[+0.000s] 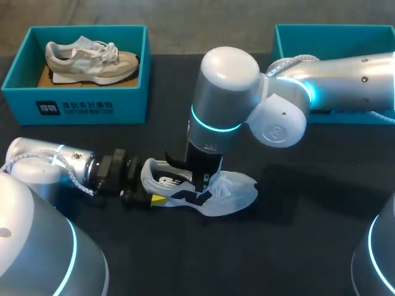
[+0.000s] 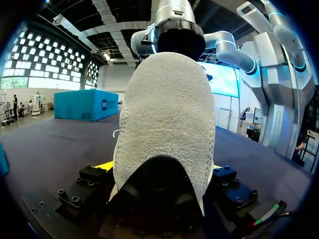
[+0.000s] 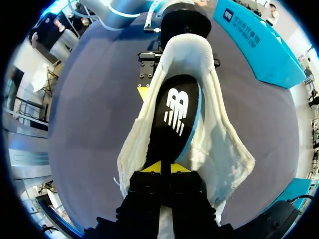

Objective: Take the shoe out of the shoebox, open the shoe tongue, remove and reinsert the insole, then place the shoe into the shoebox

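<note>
Insole step in hand. The shoe (image 1: 213,191) lies on the table (image 1: 308,234), well clear of the shoebox (image 1: 80,102). The left gripper (image 2: 159,168) clamps its heel; the right gripper (image 3: 160,169), above, pinches the black insole (image 3: 174,114), which is partly seated. Next move likely calls for sliding it along the sole, heel held firm.

On the table (image 1: 308,246), centre: shoe (image 1: 213,196), heel left, toe right. Left gripper (image 1: 153,196) is at the heel, a finger on either side. Right gripper (image 1: 202,182) is over the shoe's middle, pinching the insole (image 3: 174,117) inside it. Left box (image 1: 80,108) back left, second shoe (image 1: 92,61) in it. Right box (image 1: 296,37) back right.
</note>
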### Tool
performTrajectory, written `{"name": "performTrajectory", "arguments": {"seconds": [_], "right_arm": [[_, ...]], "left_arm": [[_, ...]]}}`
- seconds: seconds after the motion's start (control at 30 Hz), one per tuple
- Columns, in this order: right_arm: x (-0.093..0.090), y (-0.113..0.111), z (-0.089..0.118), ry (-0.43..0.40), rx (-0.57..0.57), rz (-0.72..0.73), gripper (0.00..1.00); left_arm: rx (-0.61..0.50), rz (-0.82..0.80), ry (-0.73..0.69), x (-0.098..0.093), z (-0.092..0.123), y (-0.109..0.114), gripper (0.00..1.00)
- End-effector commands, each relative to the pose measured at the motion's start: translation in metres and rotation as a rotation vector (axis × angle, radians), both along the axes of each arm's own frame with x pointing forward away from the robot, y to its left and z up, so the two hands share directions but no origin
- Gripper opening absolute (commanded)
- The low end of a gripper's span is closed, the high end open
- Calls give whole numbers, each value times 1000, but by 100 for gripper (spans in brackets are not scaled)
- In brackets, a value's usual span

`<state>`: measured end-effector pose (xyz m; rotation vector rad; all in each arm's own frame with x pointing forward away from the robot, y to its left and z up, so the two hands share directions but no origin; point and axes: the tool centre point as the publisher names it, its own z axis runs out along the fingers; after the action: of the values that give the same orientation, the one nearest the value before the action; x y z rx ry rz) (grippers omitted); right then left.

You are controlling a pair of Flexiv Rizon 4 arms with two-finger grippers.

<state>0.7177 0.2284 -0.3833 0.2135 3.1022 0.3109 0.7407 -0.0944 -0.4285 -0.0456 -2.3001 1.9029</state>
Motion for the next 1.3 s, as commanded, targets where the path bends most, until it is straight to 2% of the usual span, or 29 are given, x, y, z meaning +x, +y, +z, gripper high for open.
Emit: {"name": "performTrajectory", "arguments": {"seconds": [0.03, 0.43, 0.63, 0.93, 1.3], "right_arm": [[-5, -4, 4, -12, 26, -1, 0], [-1, -6, 11, -57, 97, -16, 0], [1, -10, 17, -103, 180, -24, 0], [2, -19, 34, -155, 233, -31, 0], [5, -18, 34, -151, 243, -18, 0]], "left_arm": [[1, 5, 0, 4, -4, -3, 0], [1, 5, 0, 4, -4, -3, 0], [1, 5, 0, 4, -4, -3, 0], [1, 5, 0, 4, -4, -3, 0], [1, 5, 0, 4, -4, -3, 0]]}}
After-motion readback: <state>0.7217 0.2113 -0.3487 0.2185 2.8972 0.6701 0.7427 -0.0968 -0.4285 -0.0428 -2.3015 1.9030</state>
